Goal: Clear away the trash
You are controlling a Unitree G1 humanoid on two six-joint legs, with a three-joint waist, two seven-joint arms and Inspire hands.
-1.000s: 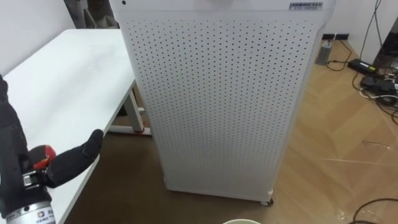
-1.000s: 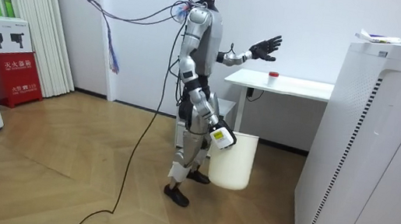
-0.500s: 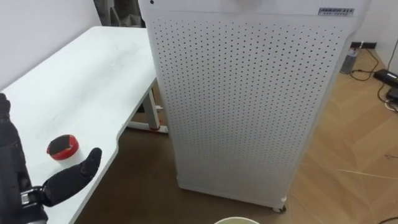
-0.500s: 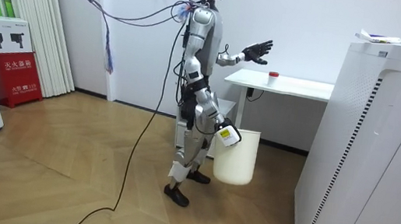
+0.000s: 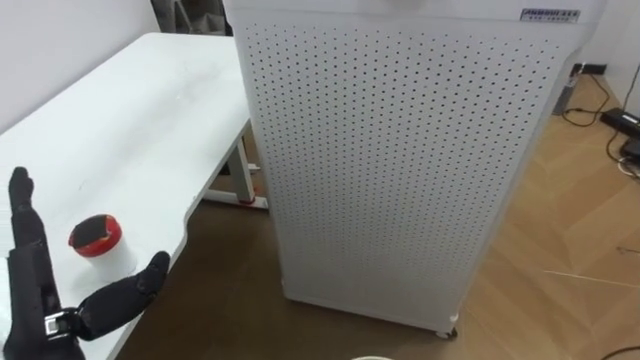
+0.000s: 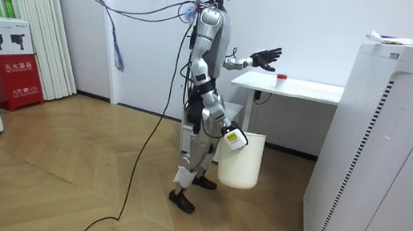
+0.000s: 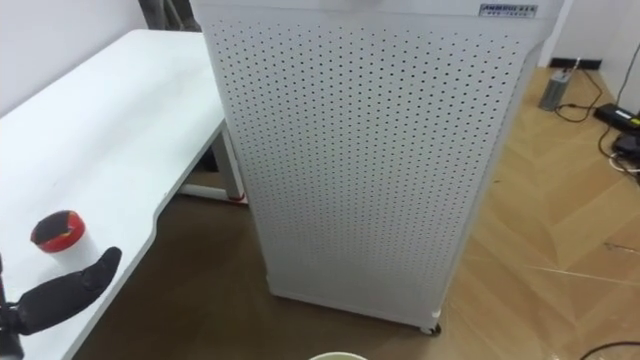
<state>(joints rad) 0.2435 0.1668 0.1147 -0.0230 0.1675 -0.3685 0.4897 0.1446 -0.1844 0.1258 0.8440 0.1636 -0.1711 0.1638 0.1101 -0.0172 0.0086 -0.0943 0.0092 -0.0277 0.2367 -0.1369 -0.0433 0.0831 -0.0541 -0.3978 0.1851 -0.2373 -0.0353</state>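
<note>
In the lower left of the frame the left hand (image 5: pixel 50 322) is raised over the near edge of the white worktop (image 5: pixel 150 130), fingers straight and spread, thumb held out to the side, holding nothing; just beyond it, in the gap between thumb and fingers but not touching either, a small round white piece of garbage (image 5: pixel 96 235) with a red lid stands on the worktop near its front edge; a tall white perforated cabinet (image 5: pixel 400 150) takes up the middle of the frame, standing on the wooden floor (image 5: pixel 570 230) right beside the worktop's far end; loose cables (image 5: pixel 620 130) lie on the floor at the right edge; in the room view the robot stands upright at the worktop's end, facing the room view's right, its right hand (image 6: pixel 228 133) low at its side against the rim of a white bucket (image 6: pixel 241 165) that hangs clear of the floor; how that hand grips cannot be told.
</note>
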